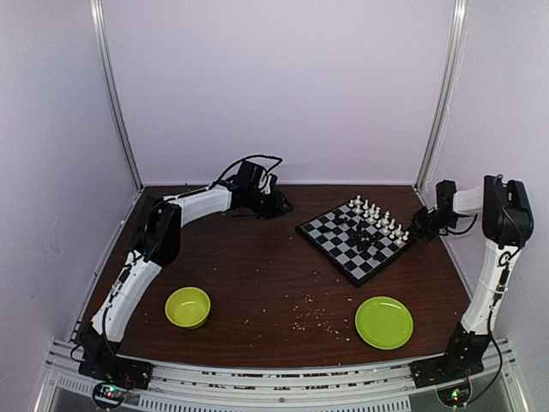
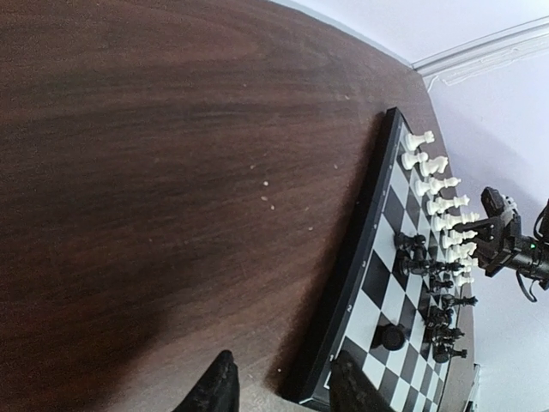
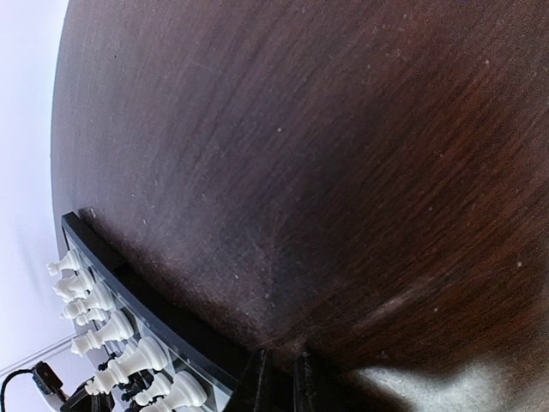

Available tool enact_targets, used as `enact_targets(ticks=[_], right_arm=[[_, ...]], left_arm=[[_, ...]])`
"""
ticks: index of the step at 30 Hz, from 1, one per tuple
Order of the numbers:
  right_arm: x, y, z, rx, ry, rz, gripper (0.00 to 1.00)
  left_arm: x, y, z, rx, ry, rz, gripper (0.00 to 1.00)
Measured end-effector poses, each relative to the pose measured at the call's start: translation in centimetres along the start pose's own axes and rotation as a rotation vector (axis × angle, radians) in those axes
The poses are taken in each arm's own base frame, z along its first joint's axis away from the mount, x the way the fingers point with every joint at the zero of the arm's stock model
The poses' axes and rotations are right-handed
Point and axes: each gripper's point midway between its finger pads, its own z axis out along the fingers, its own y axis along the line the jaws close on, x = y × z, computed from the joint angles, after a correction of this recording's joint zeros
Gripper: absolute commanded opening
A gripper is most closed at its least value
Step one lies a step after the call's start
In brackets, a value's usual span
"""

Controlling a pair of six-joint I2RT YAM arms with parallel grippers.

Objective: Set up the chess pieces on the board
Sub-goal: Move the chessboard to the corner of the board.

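At the near left of the table (image 1: 257,257), I see the green bowl (image 1: 188,307) standing by itself, well apart from the board.

Left gripper (image 2: 283,390): I have it low over the table at the far side, left of the board. Its wrist camera shows the two fingers (image 2: 219,390) spread apart, with nothing between them but bare wood and the board's near rim. I read it as open and empty.

Pale specks (image 1: 309,313) lie scattered on the wood between the bowl and the plate.

Board (image 1: 330,233): it lies flat on the right half of the table, turned so that one corner points toward the arm bases.
- White pieces (image 1: 377,216): these stand in two rows along the far right edge of the board.
- Black pieces (image 1: 360,233): these are bunched on the middle squares, not in a row. I cannot tell whether each one is upright.

Green plate (image 1: 383,322): it lies flat on the table near the right arm's base, apart from the board.

Right gripper (image 1: 420,225): I have it just beside the board's right corner, at the end of the white rows. I cannot tell whether it touches the board. Its wrist camera shows the fingertips (image 3: 257,378) drawn almost together, with only a slit between them. No piece is visible in it.
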Motion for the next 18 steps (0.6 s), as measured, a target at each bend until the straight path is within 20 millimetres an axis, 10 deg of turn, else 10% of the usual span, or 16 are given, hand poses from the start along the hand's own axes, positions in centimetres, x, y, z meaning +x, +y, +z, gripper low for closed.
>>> enact_targets(ticks=[18], right_arm=[[1.1, 0.2, 0.3, -0.008, 0.089, -0.151, 0.03]], left_arm=[[4.0, -2.6, 1.4, 0.054, 0.111, 0.005, 0.47]])
